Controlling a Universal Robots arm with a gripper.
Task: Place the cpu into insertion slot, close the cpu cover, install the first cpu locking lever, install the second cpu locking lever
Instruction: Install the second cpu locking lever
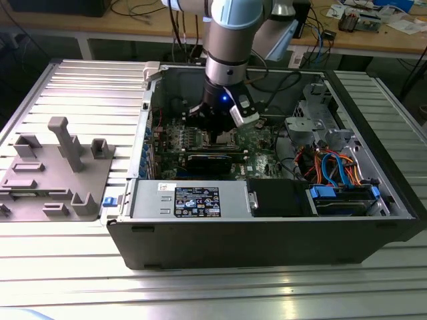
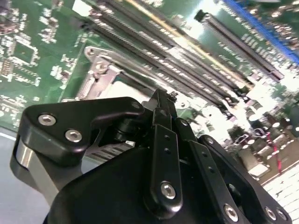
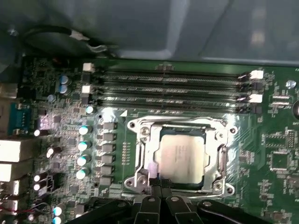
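One gripper (image 3: 156, 184) hangs over the motherboard's (image 3: 280, 140) CPU socket.

Its black fingers (image 3: 153, 179) are pressed together with nothing between them, tips at the near edge of the insertion slot (image 3: 140, 130). The cpu (image 3: 181, 156) lies seated inside, silver face up, with the cpu cover (image 3: 222, 161) folded down around it, beside four memory slots (image 3: 173, 88).

This is an electronics or robotics lab. An opened desktop computer case (image 1: 267, 220) lies on a ribbed aluminium table (image 1: 73, 87) beside a grey fixture tray (image 1: 53, 173), and a wooden workbench (image 1: 373, 33) behind carries cables, papers and small electronic parts, with the robot arm (image 1: 233, 40) reaching into the case.
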